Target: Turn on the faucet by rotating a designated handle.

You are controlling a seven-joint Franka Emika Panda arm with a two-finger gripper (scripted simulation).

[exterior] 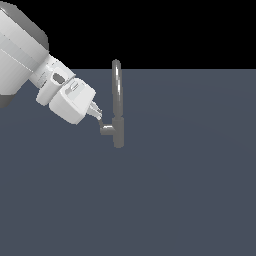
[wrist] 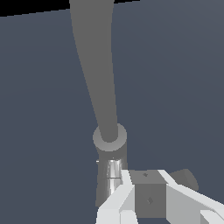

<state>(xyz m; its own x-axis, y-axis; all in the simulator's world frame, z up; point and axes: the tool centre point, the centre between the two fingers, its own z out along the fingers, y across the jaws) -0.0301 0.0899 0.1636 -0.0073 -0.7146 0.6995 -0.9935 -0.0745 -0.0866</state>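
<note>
Exterior view, gripper (exterior: 98, 114) at handle (exterior: 106, 129), faucet (exterior: 117, 105) beside, open floor (exterior: 190, 190) around.

Only the faucet (exterior: 117, 102) interrupts the open grey floor (exterior: 190, 190).

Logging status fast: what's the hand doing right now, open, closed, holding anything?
Hand: at the faucet's handle; fingers flank it, but grip cannot be told.

Flat, plain slate-grey floor (exterior: 190, 200) running out to a straight far edge against black. Bears only the faucet (exterior: 118, 107), standing upright on its short cylindrical body well back, nearer that far edge than the near one
</note>
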